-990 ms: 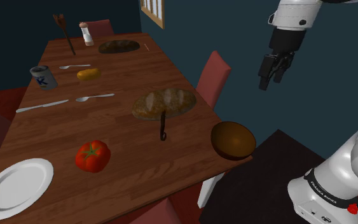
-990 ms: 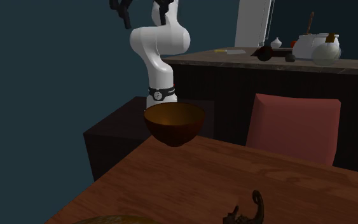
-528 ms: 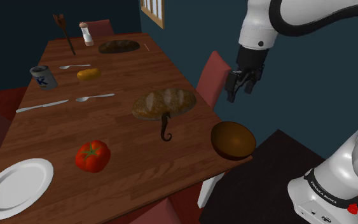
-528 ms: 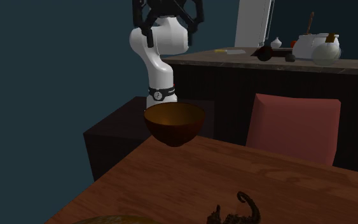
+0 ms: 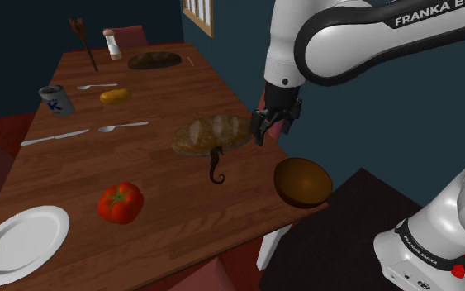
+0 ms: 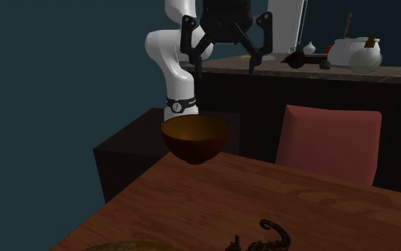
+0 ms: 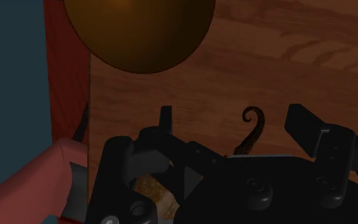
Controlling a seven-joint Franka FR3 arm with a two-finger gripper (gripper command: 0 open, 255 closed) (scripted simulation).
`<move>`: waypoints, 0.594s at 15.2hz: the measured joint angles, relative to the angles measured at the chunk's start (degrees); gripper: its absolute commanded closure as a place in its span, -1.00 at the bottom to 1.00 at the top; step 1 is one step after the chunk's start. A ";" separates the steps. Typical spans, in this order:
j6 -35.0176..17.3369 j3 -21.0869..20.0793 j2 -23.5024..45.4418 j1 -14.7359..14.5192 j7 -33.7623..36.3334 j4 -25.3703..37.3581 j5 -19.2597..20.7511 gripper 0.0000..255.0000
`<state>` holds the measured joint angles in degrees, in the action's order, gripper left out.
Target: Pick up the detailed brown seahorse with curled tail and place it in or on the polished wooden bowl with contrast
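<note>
The dark brown seahorse (image 5: 215, 166) lies on the wooden table (image 5: 82, 174) just in front of a bread loaf, its curled tail (image 7: 254, 122) pointing toward the table's near edge. It also appears low in the second exterior view (image 6: 261, 240). The brown wooden bowl (image 5: 302, 182) sits at the table's corner nearest the stand (image 6: 195, 137) (image 7: 139, 32). My gripper (image 5: 270, 135) hangs open above the table between loaf and bowl, to the shoulder view's right of the seahorse. Its fingers (image 6: 191, 50) stand wide apart, holding nothing (image 7: 233, 121).
A bread loaf (image 5: 212, 134) lies just behind the seahorse. A red tomato (image 5: 120, 202) and a white plate (image 5: 20, 240) sit toward the near left. Cutlery, a mug (image 5: 55, 100) and a shaker stand farther back. A red chair (image 6: 327, 142) stands at the table's side.
The arm has swung down and toward the shoulder view's left, from high above the stand to just over the table by the loaf. The seahorse has shifted slightly where it lies.
</note>
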<state>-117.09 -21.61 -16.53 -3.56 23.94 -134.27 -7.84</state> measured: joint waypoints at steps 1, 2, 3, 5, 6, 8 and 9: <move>-1.09 -1.16 1.96 -0.05 1.95 1.21 0.87 -1.00; -2.03 -2.14 4.03 0.01 3.81 2.60 1.95 -1.00; -3.25 -2.93 6.01 0.11 5.50 3.53 3.14 -1.00; -4.58 -4.79 10.81 -0.03 9.84 7.20 6.20 -1.00; -5.28 -5.43 13.24 -0.12 11.92 8.91 7.95 -1.00; -6.83 -6.44 18.34 -0.71 16.29 12.18 11.83 -1.00; -7.18 -6.70 20.90 -1.18 18.44 14.14 13.88 -1.00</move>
<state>-124.27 -28.32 4.37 -4.74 42.38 -120.14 6.04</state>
